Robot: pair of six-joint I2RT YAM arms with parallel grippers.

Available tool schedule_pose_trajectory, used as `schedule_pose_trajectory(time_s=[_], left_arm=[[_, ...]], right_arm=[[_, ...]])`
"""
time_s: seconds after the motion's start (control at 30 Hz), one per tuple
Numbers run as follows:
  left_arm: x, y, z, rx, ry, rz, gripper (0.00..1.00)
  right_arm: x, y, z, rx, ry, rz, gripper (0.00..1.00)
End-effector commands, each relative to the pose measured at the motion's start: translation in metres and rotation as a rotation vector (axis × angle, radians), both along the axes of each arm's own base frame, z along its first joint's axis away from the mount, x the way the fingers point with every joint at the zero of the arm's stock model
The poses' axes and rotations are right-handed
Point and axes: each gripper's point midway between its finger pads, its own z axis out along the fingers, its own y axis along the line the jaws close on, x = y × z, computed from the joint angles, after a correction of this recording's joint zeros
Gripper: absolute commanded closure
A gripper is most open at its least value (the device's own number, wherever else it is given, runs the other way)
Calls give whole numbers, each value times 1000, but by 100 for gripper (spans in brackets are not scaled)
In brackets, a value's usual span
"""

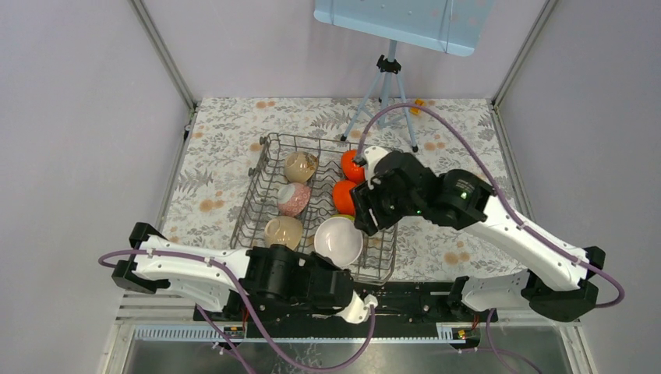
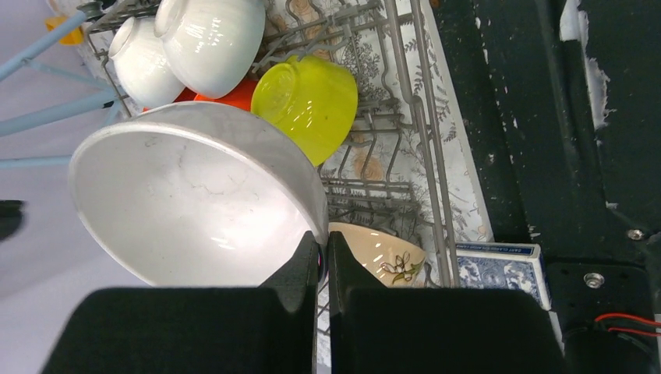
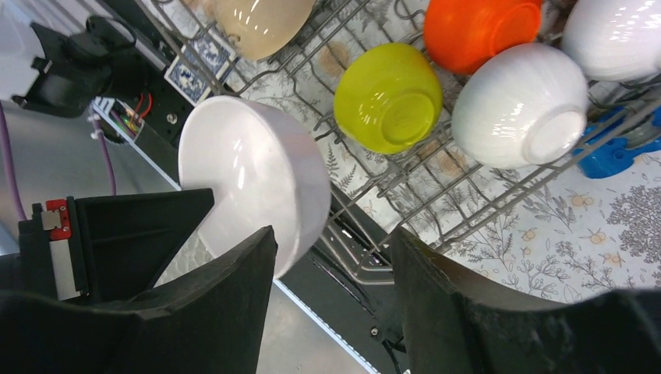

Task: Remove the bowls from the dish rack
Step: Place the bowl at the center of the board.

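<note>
Unloading is only beginning: the left gripper is pinching the white bowl by its rim at the rack's near edge; the right gripper is gaping empty.

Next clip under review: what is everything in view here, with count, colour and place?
dish rack: one, grey wire, mid-table
white bowls: three; two small in the rack by the lime one, the large white bowl at the rack's near edge
orange bowls: two, orange-red, rack's right row
lime bowl: one, in the rack
beige bowls: two, rack's left row
pink bowl: one, between the beige ones
blue block: one, just outside the rack
patterned box: one, blue-white, by the rack's near edge
tripod: one, light blue, behind the rack
tablecloth: one, leaf-printed
left pincer: black, shut on the large white bowl's rim
right pincer: black, open, above the rack
</note>
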Motion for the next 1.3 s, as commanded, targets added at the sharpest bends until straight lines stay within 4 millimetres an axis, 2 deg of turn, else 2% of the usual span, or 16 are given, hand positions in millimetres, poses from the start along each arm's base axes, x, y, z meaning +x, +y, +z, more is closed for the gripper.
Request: schedule_pose_trajectory(time_s=[0.0, 0.3, 0.5, 0.7, 0.93, 1.07, 1.2, 1.27], left_arm=[[4, 3, 10, 10, -89, -25, 100], [-5, 1, 6, 8, -98, -47, 100], [-11, -1, 3, -13, -79, -49, 100], [-16, -2, 2, -25, -54, -40, 100], [-20, -7, 5, -49, -38, -40, 100], [-21, -8, 6, -55, -33, -34, 100], [-22, -9, 5, -62, -23, -20, 100], [-22, -9, 6, -73, -17, -7, 100]], right_arm=[[-6, 16, -1, -42, -68, 0, 38], [-12, 26, -24, -86, -82, -6, 44], [-14, 27, -39, -100, -68, -11, 52], [-18, 26, -44, -103, -55, -13, 60], [-23, 29, -50, -118, -43, -3, 66], [-23, 28, -51, -124, -44, -7, 72], [-23, 27, -52, -130, -46, -11, 84], [-23, 26, -53, -131, -46, -15, 93]])
